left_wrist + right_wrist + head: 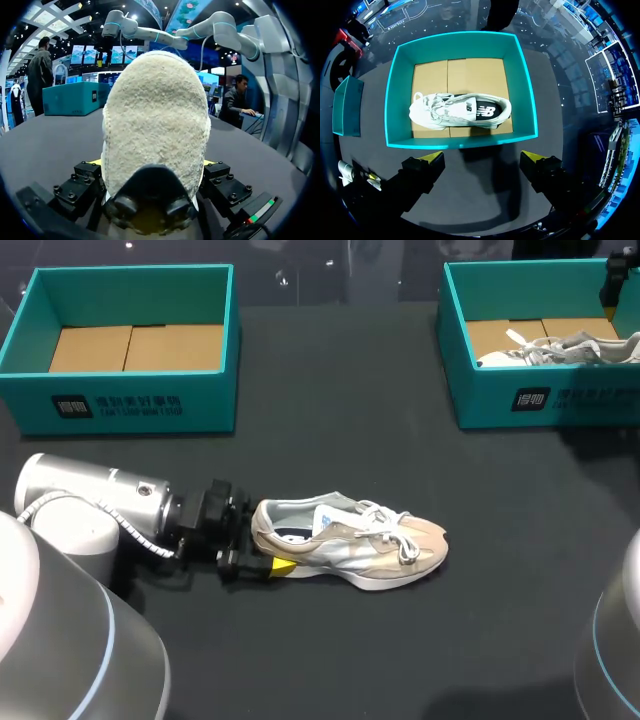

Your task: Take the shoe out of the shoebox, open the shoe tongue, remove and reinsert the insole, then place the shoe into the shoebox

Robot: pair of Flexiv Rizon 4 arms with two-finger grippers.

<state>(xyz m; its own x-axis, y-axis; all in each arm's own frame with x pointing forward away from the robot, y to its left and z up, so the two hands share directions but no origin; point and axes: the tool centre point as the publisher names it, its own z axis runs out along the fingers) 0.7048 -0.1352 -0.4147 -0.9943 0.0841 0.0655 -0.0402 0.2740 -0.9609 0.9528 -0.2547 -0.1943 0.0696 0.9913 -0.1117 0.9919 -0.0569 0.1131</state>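
Pinning beige mesh sneaker [350,548] by heel, left gripper [262,550] clamped, right gripper [482,160] splayed open well clear of sneaker; tongue-opening likely next, needs right gripper brought over.

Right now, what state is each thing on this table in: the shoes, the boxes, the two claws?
Beige shoe: upright on the table, outside both boxes.
White shoe: upright in the right box.
Left box: open, no shoe inside.
Right box: open, holds the white shoe.
Left gripper: shut on the beige shoe's heel.
Right gripper: open, above the right box.
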